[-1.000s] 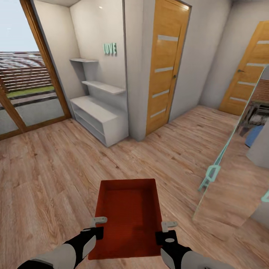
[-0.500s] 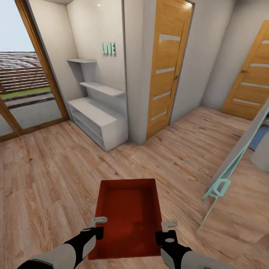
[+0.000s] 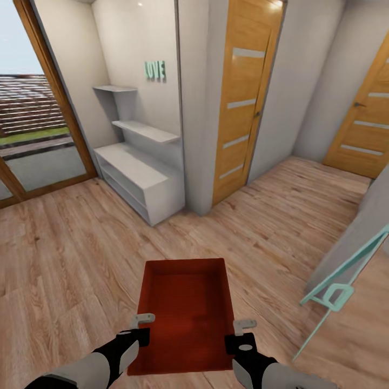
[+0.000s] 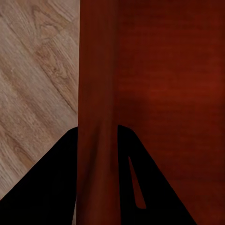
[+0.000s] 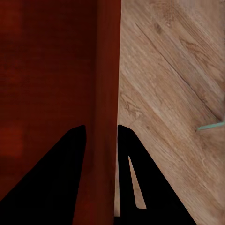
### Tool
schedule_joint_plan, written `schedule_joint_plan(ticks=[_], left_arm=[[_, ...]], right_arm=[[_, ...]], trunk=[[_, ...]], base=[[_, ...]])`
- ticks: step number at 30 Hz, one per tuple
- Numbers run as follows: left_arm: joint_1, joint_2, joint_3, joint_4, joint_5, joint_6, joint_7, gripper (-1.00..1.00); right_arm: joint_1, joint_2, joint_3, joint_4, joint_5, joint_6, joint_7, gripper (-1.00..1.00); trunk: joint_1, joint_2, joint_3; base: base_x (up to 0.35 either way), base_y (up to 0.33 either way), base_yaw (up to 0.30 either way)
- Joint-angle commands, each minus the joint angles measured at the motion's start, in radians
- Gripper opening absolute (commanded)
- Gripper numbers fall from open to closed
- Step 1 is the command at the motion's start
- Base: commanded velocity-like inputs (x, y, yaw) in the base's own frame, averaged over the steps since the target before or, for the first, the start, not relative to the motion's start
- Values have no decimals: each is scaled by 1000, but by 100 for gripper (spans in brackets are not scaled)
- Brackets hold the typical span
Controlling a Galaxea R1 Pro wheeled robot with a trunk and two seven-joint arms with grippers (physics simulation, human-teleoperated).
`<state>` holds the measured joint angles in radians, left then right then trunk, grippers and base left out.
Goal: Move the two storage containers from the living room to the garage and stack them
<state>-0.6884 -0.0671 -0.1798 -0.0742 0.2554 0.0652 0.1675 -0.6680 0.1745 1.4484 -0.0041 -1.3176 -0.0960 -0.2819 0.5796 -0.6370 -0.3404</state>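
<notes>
Carry step: one storage container [image 3: 185,319] held low in front over the wood-plank floor [image 3: 65,259], left gripper [image 3: 141,327] and right gripper [image 3: 240,333] fingers each clamped on a side wall (wrist views confirm), next keep driving toward the garage, grip level.

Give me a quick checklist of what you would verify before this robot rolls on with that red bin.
1. Left gripper pinching the storage container wall: ok, fingers straddle it.
2. Right gripper pinching the opposite wall: ok.
3. Container level: ok.
4. Container empty: ok.
5. Wood-plank floor ahead free: ok.
6. Teal-framed panel to the right clear of the path: cannot tell.
</notes>
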Motion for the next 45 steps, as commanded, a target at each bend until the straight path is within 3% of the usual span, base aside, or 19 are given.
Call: schedule_joint_plan(ticks=[1,25,45], left_arm=[[0,11,71,-1,36,8,14,-100],[0,11,71,-1,36,8,14,-100],[0,11,71,-1,36,8,14,-100]], right_arm=[[-1,-2,-13,-1,8,-22,-14,-100],[-1,-1,-13,-1,8,-22,-13,-100],[0,-1,-12,-1,8,-22,-13,-100]], trunk=[[1,-1,-1],[1,-1,-1],[1,-1,-1]], base=[[323,0,0],[323,0,-8],[323,0,-247]])
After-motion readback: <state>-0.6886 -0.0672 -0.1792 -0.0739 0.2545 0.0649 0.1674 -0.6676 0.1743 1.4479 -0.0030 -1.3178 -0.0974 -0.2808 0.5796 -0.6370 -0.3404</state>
